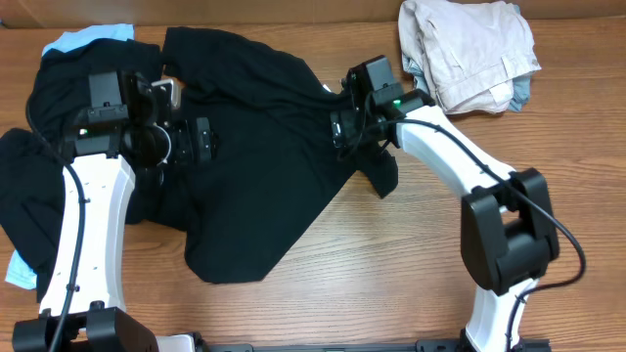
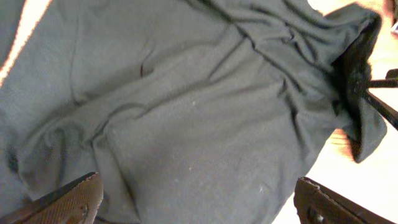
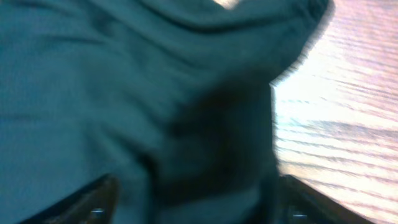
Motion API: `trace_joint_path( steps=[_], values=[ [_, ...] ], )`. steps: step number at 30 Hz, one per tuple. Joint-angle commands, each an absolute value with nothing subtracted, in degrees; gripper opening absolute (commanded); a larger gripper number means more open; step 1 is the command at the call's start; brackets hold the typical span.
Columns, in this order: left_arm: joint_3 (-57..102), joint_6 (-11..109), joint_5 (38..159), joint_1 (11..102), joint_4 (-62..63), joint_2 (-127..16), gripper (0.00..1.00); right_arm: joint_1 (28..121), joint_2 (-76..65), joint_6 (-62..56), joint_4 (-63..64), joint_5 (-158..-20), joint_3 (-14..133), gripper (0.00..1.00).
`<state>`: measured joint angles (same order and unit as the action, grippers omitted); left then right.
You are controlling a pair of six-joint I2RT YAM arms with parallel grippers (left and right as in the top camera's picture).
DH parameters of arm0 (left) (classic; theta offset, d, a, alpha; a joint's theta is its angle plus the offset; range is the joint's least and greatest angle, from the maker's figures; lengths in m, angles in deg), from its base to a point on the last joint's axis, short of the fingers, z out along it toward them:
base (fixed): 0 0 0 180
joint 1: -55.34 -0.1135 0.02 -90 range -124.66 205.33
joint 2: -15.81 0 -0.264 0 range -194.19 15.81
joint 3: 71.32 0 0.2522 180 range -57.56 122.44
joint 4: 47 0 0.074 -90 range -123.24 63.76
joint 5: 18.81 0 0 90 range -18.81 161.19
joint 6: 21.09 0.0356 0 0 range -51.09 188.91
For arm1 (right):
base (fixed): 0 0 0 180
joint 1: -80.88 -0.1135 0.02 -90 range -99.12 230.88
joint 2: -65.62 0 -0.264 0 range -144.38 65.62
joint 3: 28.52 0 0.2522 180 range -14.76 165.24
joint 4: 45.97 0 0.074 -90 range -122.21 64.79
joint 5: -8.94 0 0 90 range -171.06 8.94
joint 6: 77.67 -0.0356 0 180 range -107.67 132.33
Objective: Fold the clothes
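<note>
A black shirt (image 1: 264,147) lies spread and crumpled across the middle of the table. My left gripper (image 1: 205,138) hovers over its left part, open; in the left wrist view its fingertips (image 2: 74,199) stand far apart above wrinkled black cloth (image 2: 186,93), holding nothing. My right gripper (image 1: 340,127) sits low on the shirt's right edge, near a sleeve (image 1: 381,176). In the blurred right wrist view the gripper (image 3: 196,190) has its jaws wide, with dark fabric (image 3: 124,81) bunched between them and bare wood (image 3: 348,93) to the right.
A folded beige pile (image 1: 469,49) rests at the back right. More black cloth (image 1: 29,186) is heaped at the left, with light blue fabric showing at the back left (image 1: 93,37) and the front left (image 1: 20,269). Bare wooden table (image 1: 411,274) lies in front.
</note>
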<state>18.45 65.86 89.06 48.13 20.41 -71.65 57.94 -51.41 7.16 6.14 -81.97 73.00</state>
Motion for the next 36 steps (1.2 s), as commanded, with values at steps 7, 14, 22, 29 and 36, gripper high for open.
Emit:
trace_joint_path(
  steps=[7,14,22,29,36],
  values=[
    [17.7,65.1,90.3,48.5,19.7,-71.9,1.0,62.1,-53.2,2.3,12.0,-73.0,73.0,0.27],
    [17.7,65.3,89.1,50.6,19.0,-71.9,1.0,66.8,-49.3,-3.2,22.4,-73.8,73.0,0.04],
    [17.6,68.0,85.1,55.8,19.4,-71.9,1.0,71.3,-41.8,-8.2,37.5,-76.7,73.0,0.04],
    [17.5,71.5,82.9,58.1,24.0,-71.9,1.0,73.9,-37.4,-10.8,48.9,-76.7,72.9,0.04],
    [13.9,71.5,77.9,58.1,25.2,-71.9,1.0,75.7,-30.3,-11.5,49.4,-77.8,66.4,0.04]
  ],
)
